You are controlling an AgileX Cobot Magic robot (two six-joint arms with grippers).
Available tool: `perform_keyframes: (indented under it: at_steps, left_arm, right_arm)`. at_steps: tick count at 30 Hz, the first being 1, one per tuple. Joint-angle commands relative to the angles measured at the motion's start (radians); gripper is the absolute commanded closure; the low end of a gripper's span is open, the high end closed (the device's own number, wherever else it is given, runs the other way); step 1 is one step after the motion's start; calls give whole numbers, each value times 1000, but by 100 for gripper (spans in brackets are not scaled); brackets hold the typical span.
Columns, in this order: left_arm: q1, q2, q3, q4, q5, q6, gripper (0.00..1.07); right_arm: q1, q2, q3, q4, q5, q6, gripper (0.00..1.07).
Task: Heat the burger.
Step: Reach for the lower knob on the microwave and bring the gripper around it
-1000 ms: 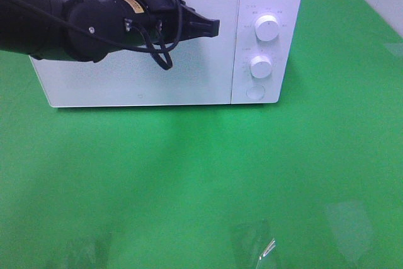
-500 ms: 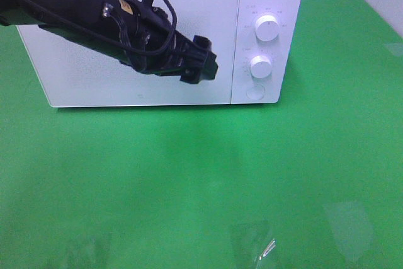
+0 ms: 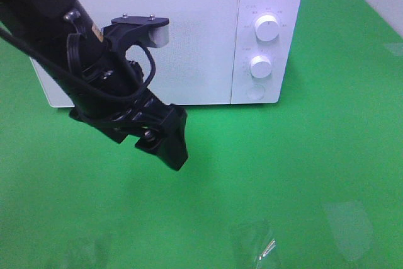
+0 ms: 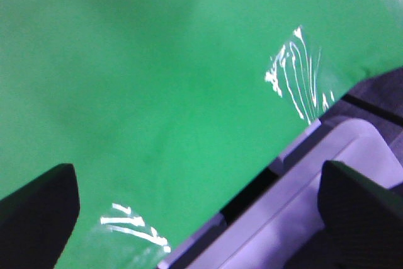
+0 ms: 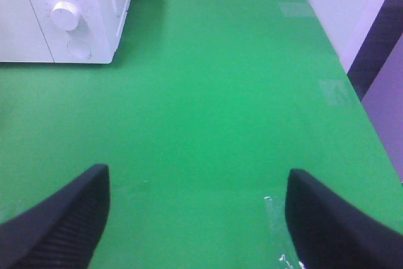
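Burger: not visible in any view. Microwave door shut and opaque, so cannot tell whether burger is inside.

Left tool: fingers apart, nothing between. Hangs over green tabletop just in front of door, tip pointing down and away from microwave.

Right tool: fingers apart, empty, low over tabletop, control panel off to its left.

Upper knob and lower knob sit right of door, on right arm's side.

Judgement: right arm better placed for knobs.
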Motion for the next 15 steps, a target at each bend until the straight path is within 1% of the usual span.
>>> perform_keyframes:
  at_steps: [1,2,3,4,5,6,7,8,9,10,11,12,13,14,15]
  left_arm:
    - [24,-30,-4,22,123,-49,11]
    - [24,-30,-4,22,123,-49,11]
    - [66,-48,-4,29,157,-58,11]
    - [66,-48,-4,29,157,-58,11]
    - [85,-60,-1,29,164,-58,11]
    - [143,-93,12,29,172,-51,11]
    - [143,-93,12,29,172,-51,11]
    - [202,-126,26,29,175,-50,12]
    - [202,-126,26,29,175,-50,12]
    - [277,-172,50,30,175,-43,12]
    - [277,-172,50,30,175,-43,12]
    - [349,-211,73,31,184,-38,12]
    - [388,-233,83,31,194,-35,12]
    - [388,-233,83,31,194,-35,12]
    - [456,-274,97,34,213,-26,12]
  right_arm:
    - [-3,-24,3,3,-12,-3,31]
    - [-3,-24,3,3,-12,-3,31]
    - [-3,-24,3,3,-12,-3,31]
    - [-3,-24,3,3,-12,-3,31]
    - [-3,-24,3,3,-12,-3,31]
    - [-3,-24,3,3,-12,-3,31]
    - [-3,-24,3,3,-12,-3,31]
    - [-3,-24,3,3,-12,-3,31]
    - [-3,-24,3,3,-12,-3,31]
    - [-3,-24,3,3,-12,-3,31]
    - [-3,-24,3,3,-12,-3,31]
    - [-3,-24,3,3,-12,-3,31]
    - [-3,-24,3,3,-12,-3,31]
    - [-3,-24,3,3,-12,-3,31]
    - [-3,-24,3,3,-12,-3,31]
